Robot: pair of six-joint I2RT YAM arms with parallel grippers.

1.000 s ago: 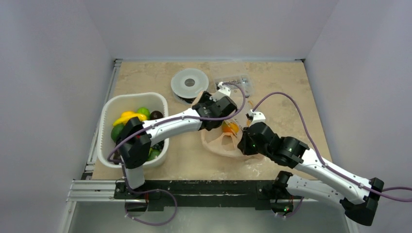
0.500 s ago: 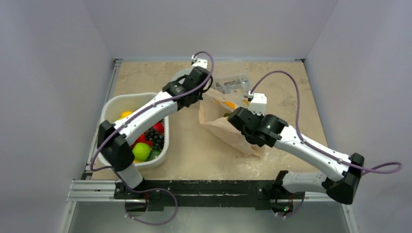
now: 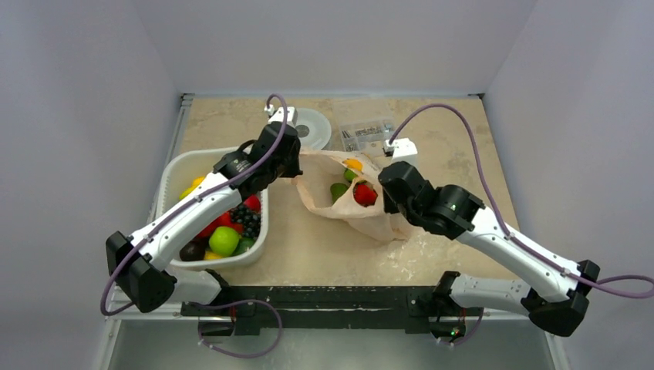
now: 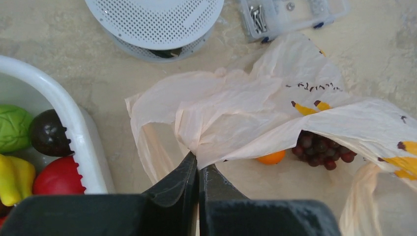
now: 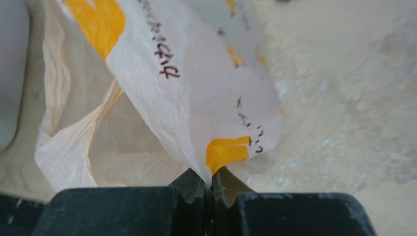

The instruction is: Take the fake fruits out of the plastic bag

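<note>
The bag (image 3: 369, 222) is thin, crinkled, pale-peach film with yellow-orange marks and dark print, and it lies open mid-worktop (image 3: 308, 250), just right of the one white tub (image 3: 171, 171). The left tool (image 4: 198, 168) is pressed together on a fold of its rim, and the right tool (image 5: 211, 177) pinches its opposite edge. Inside show one orange fruit (image 3: 353, 164), one red fruit (image 3: 364, 194), what look like two green fruits (image 3: 338, 190), and one dark grape bunch (image 4: 319, 145).
</note>
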